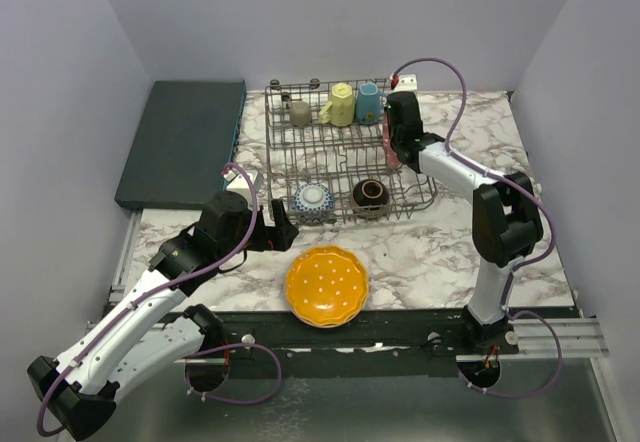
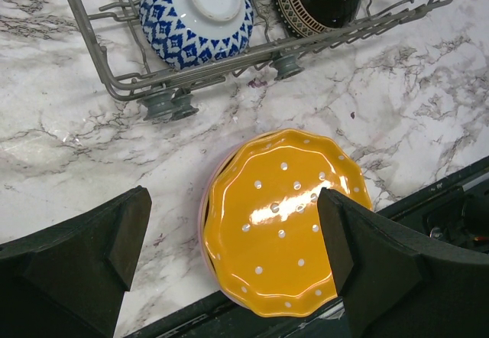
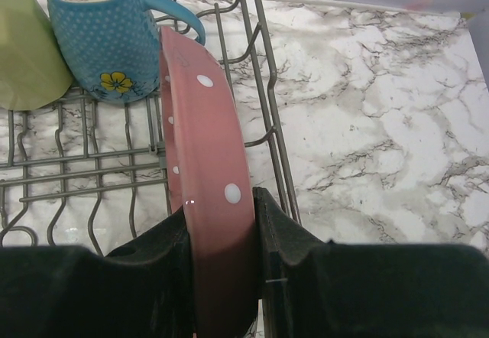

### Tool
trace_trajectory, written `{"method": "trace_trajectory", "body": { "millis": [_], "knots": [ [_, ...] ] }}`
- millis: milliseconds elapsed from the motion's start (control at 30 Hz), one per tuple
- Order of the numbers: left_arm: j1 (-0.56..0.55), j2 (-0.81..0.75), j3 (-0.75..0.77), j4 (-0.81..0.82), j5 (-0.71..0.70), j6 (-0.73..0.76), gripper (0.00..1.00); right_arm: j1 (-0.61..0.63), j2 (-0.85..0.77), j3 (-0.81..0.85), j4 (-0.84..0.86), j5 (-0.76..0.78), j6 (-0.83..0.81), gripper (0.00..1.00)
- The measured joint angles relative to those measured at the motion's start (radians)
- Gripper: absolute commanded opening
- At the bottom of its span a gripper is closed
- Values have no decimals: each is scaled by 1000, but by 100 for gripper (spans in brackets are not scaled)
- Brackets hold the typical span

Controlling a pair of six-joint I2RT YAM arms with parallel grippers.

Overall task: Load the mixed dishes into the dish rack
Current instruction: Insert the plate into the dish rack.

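The grey wire dish rack (image 1: 272, 147) holds an olive-grey mug (image 1: 300, 112), a yellow mug (image 1: 340, 105), a blue mug (image 1: 369, 103), a blue bowl (image 1: 313, 201) and a brown bowl (image 1: 370, 196). My right gripper (image 3: 221, 223) is shut on a pink-red dotted plate (image 3: 206, 147), which stands on edge inside the rack's right side next to the blue mug (image 3: 99, 32). My left gripper (image 2: 233, 208) is open above the orange dotted plate (image 2: 279, 223), which lies on the table in front of the rack (image 1: 326, 285). A pink rim (image 2: 202, 216) shows under the orange plate.
A flat dark teal slab (image 1: 185, 142) lies at the back left. The orange plate sits close to the table's dark front edge (image 2: 229, 319). The rack's round feet (image 2: 164, 105) stand just beyond the plate. Purple walls close in the table.
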State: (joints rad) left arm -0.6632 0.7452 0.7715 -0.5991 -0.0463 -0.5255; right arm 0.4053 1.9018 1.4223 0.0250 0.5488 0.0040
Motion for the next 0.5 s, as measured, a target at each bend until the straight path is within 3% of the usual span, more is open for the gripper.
{"method": "trace_trajectory", "body": {
  "millis": [367,500],
  "knots": [
    [0,0,0,0,0,0,99,0,-28,-38,4,8,42,15],
    [0,0,0,0,0,0,99,0,-32,-44,6,10,51,29]
  ]
}}
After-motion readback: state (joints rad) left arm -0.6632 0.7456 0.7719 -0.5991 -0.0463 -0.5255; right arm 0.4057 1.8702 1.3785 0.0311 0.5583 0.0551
